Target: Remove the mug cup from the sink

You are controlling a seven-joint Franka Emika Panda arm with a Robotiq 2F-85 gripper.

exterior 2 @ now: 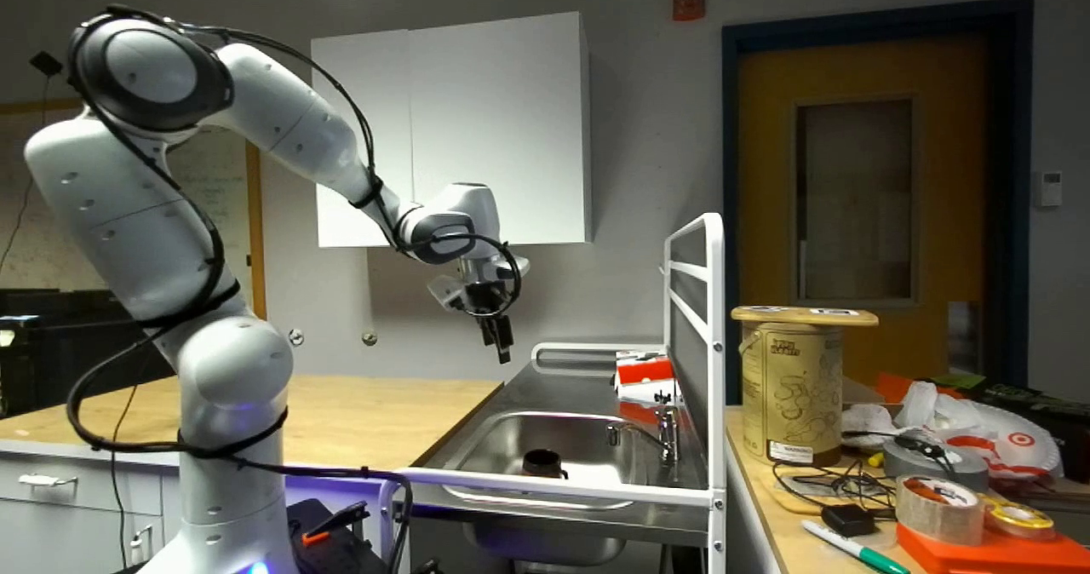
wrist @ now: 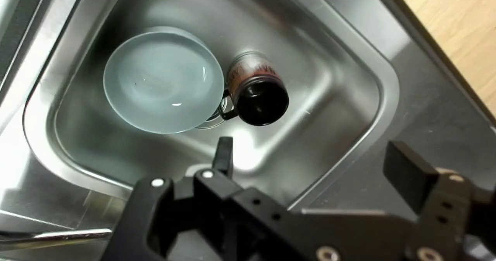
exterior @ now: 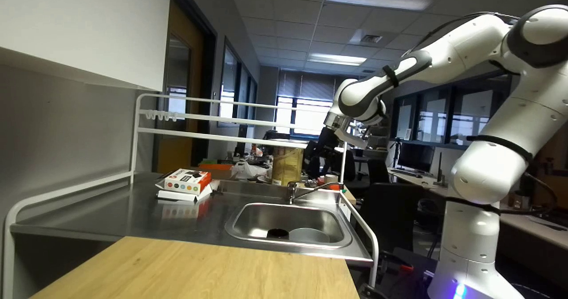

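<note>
A dark mug with a reddish printed band (wrist: pixel 257 90) sits in the steel sink (wrist: pixel 345 94), its black handle towards a pale bowl (wrist: pixel 162 83) in the wrist view. The mug also shows in both exterior views (exterior: pixel 278 234) (exterior 2: pixel 542 462), partly hidden by the sink in one of them. The bowl is beside the mug, close to its handle. My gripper (wrist: pixel 316 162) is open with nothing between its fingers. It hangs well above the sink, pointing down, in both exterior views (exterior: pixel 317 163) (exterior 2: pixel 497 340).
A faucet (exterior: pixel 291 192) stands at the sink's back edge. A white metal rail (exterior 2: pixel 562 485) runs along the counter's end, and a white rack (exterior: pixel 222 135) rises behind. A red and white box (exterior: pixel 186 181) lies on the counter. A wooden tabletop (exterior: pixel 213 268) adjoins the sink counter.
</note>
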